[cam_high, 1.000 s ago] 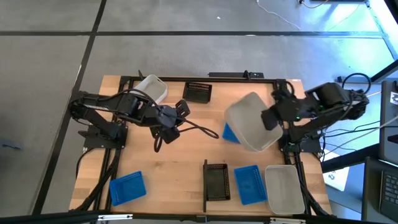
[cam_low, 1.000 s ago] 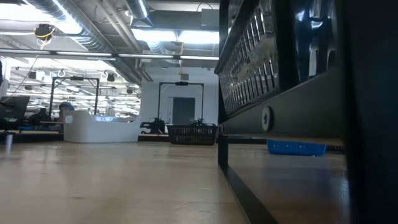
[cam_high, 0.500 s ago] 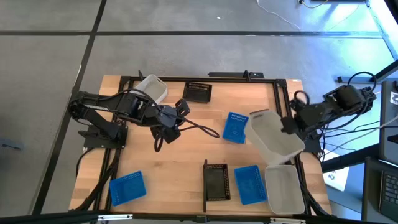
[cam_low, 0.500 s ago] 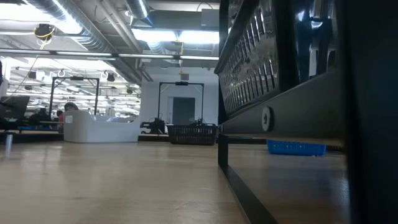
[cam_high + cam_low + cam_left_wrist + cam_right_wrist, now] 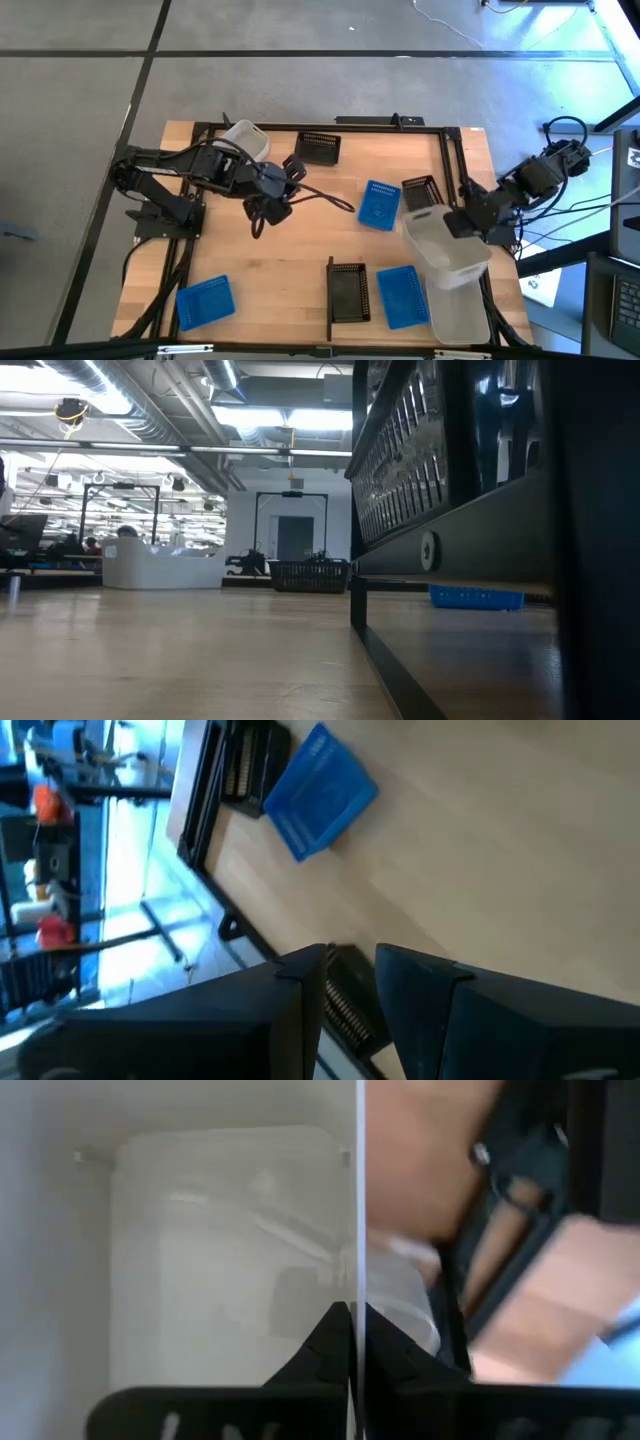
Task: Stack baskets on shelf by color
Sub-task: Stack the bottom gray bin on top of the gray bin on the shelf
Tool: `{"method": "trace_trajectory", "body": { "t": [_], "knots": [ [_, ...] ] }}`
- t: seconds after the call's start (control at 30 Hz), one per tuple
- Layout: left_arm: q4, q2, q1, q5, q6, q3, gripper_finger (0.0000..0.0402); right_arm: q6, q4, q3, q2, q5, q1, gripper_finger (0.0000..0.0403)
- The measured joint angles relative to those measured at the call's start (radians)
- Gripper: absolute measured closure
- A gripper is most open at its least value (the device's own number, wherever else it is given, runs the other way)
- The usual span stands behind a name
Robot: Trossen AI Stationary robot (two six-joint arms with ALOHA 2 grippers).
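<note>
The table (image 5: 290,250) carries the shelf (image 5: 375,262) at its near right, where a white basket (image 5: 458,310) already lies beside a blue basket (image 5: 400,296) and a black basket (image 5: 348,292). Within the last second the right arm has swung a second translucent white basket (image 5: 445,245) from mid-table to just above that white one, uncovering a black basket (image 5: 420,190) behind it. The right gripper (image 5: 352,1325) is clenched on the carried basket's wall. Judgement: white stacking is imminent. The left gripper (image 5: 275,195) waits mid-table, jaws parted, grasping nothing.
</note>
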Motion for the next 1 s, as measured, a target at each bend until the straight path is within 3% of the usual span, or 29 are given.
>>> {"method": "trace_trajectory", "body": {
  "t": [0.47, 0.7, 1.0],
  "knots": [
    [0.028, 0.000, 0.050, 0.045, 0.001, 0.000, 0.0319, 0.294, 0.002, 0.022, 0.002, -0.213, 0.283, 0.0403],
    [0.077, 0.001, 0.078, 0.045, 0.002, 0.000, 0.0319, 0.428, 0.006, 0.022, 0.031, -0.186, 0.386, 0.0403],
    [0.078, 0.001, 0.083, 0.045, 0.002, 0.000, 0.0319, 0.454, 0.036, 0.022, 0.088, -0.207, 0.399, 0.0403]
  ]
}}
